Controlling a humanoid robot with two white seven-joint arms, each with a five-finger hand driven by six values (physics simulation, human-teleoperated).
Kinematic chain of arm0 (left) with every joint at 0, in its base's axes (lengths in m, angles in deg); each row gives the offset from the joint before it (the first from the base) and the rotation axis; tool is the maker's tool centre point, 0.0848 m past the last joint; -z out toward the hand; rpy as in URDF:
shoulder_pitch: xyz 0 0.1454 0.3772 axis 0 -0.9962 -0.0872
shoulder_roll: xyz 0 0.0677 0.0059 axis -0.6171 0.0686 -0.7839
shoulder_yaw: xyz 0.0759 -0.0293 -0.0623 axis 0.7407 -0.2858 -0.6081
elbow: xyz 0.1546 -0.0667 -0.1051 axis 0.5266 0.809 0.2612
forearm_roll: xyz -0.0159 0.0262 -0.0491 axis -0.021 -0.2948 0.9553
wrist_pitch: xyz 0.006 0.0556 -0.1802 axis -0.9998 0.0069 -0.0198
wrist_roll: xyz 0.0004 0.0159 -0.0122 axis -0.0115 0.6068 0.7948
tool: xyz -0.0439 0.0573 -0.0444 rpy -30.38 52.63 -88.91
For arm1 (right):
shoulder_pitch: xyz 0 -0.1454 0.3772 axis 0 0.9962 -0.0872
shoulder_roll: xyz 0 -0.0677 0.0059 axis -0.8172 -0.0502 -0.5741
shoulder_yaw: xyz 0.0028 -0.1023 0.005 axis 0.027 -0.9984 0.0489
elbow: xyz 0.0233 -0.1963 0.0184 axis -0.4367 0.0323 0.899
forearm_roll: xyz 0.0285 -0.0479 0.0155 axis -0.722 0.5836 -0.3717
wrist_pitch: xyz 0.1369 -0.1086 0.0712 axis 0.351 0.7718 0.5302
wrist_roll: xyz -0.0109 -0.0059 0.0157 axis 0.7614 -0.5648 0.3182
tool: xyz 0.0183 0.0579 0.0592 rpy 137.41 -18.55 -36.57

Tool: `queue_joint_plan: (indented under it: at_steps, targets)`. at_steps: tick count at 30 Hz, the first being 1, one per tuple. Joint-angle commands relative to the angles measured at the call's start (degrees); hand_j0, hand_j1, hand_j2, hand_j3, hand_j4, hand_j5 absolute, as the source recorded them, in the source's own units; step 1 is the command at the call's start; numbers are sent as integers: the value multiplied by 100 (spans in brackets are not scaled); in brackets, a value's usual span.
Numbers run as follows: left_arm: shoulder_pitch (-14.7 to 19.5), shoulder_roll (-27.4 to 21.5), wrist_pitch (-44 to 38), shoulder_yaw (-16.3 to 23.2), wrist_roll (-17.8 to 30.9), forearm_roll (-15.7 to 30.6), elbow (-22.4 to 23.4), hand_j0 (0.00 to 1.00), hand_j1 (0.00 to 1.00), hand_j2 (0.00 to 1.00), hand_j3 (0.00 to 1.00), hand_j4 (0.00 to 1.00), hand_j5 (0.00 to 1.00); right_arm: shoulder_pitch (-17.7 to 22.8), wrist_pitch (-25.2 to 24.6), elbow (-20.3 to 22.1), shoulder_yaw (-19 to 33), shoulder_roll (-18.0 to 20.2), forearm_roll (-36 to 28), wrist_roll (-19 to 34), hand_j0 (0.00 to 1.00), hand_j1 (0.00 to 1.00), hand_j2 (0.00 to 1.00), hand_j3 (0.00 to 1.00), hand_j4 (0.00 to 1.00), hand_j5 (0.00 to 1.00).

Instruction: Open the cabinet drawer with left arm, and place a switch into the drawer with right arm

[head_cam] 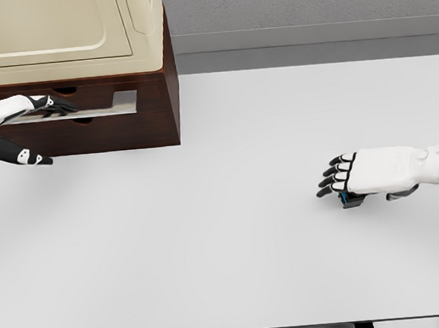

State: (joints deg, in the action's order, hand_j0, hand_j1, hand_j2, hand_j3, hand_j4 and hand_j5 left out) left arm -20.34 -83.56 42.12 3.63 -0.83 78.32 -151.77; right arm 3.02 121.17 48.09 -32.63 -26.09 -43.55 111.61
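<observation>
A dark wooden cabinet (125, 129) stands at the table's far left corner, and its drawer (116, 104) is shut, with a grey handle on its front. My left hand (34, 129) is at the drawer front, with fingers (57, 105) at its grey handle and the thumb (33, 157) under it. A small dark switch (349, 198) with a teal part lies on the white table at the right, mostly covered by my right hand (338, 179). That hand hovers flat above it, fingers stretched towards the left and not closed around it.
A cream appliance (57, 32) sits on top of the cabinet. The white table (210, 233) runs to a front edge near the bottom of the view. A grey wall (305, 1) stands behind it.
</observation>
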Motion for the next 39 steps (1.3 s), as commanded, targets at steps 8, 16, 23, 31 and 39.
queue_joint_plan:
  at_steps: [8,16,23,31,39]
  targets:
    - [8,1,84,102,75,-221,-23,80,80,80,80,80,80,0,-12,-87,-30,-76,4,-2,100,100,100,100,100,100]
    - [26,-78,190,216,154,-204,-181,80,80,80,80,80,80,0,-12,-87,-39,-102,83,-2,100,100,100,100,100,100]
    - [8,-262,515,278,163,-160,-216,80,80,80,80,80,80,0,-12,-87,-30,-102,83,-2,100,100,100,100,100,100]
    - [-9,-473,928,383,260,51,-243,81,81,81,81,81,81,-26,-12,-87,-30,-102,83,-2,100,100,100,100,100,100]
    - [-9,-737,1403,506,358,332,-243,81,81,81,81,81,81,-35,-12,-87,-30,-111,83,-2,100,100,100,100,100,100]
